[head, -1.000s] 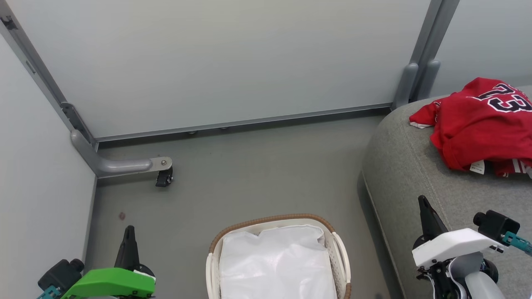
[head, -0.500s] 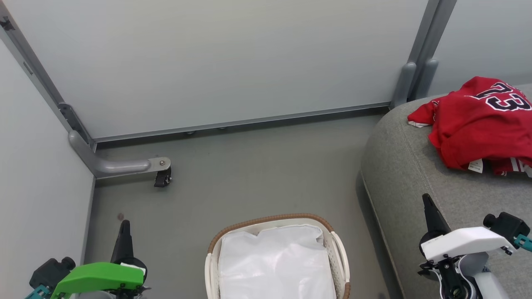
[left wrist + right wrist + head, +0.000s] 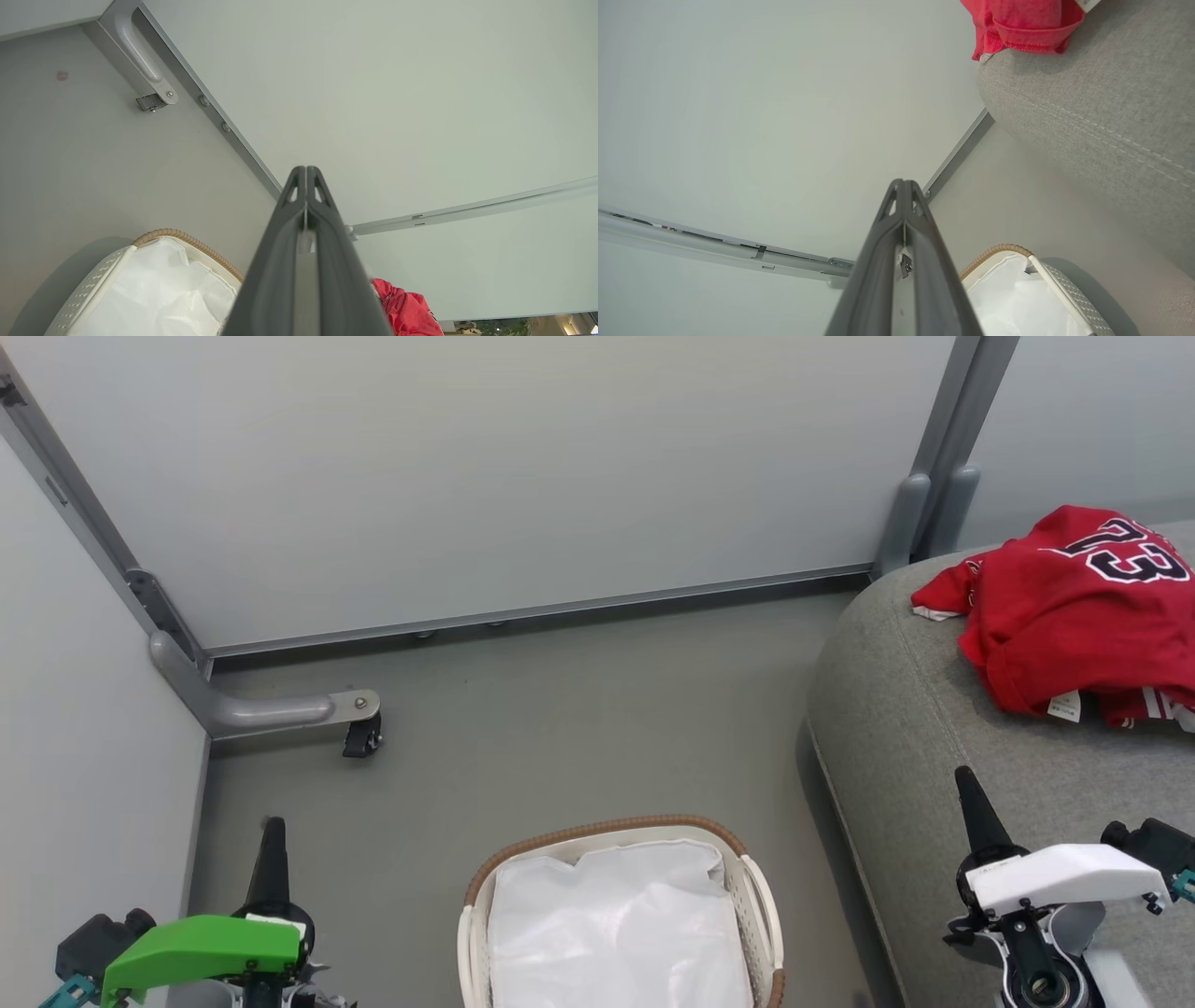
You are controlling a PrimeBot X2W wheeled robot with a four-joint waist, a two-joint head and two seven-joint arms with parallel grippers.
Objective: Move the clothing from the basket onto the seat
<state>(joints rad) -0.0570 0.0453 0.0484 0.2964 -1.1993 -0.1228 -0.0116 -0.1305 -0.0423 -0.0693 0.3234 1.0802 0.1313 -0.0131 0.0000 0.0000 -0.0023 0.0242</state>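
head: clothing [image 3: 1074, 616] heaped on seat [image 3: 915, 756], basket [image 3: 607, 829] holds white liner [image 3: 616, 933] | left wrist: left gripper [image 3: 306, 172] clenched on nothing | right wrist: right gripper [image 3: 903, 184] clenched, empty | risk: clothing lies near seat's rounded edge; a nudge from the right gripper could drag it off

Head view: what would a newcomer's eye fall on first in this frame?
The bright red jerseys stand out most, heaped on the grey seat at the upper right, with a dark number showing. Next comes the white basket at the bottom centre, its white liner visible inside and no red in it. The left tool and right tool flank it, both shut and holding nothing.
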